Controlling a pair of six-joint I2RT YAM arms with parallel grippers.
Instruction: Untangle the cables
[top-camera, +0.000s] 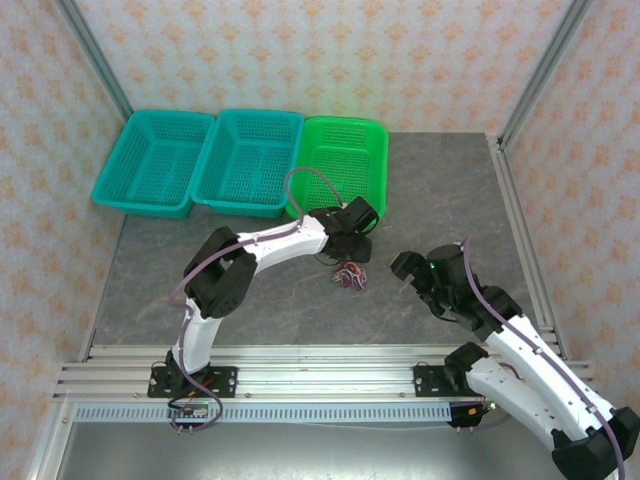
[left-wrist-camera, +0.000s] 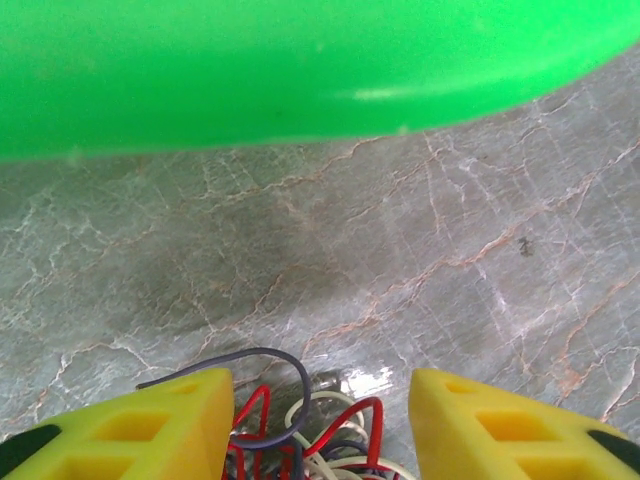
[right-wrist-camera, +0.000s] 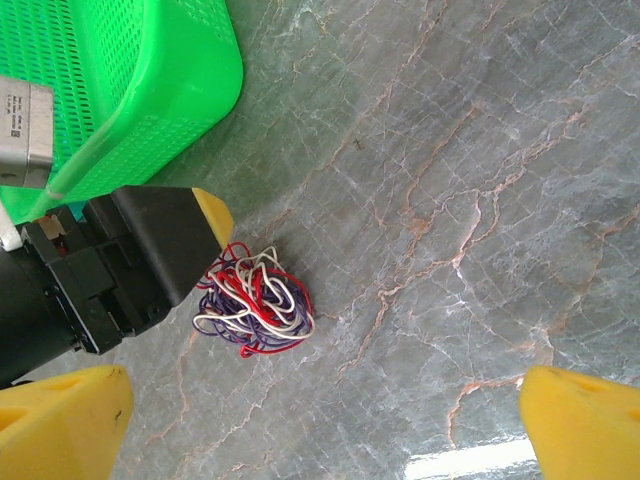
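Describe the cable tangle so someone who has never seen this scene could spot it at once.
Find the bright green basket, rightmost of three at the table's far edge. Just in front of it, under the left gripper, a small knot of cables lies on the grey marbled top. Its thin red, white and dark purple strands set it apart.

I see three baskets in one row at the far edge of the grey marbled worktop (top-camera: 300, 310): a left teal basket (top-camera: 155, 162), a middle teal basket (top-camera: 248, 160) touching it, and a green basket (top-camera: 345, 165) just beside.
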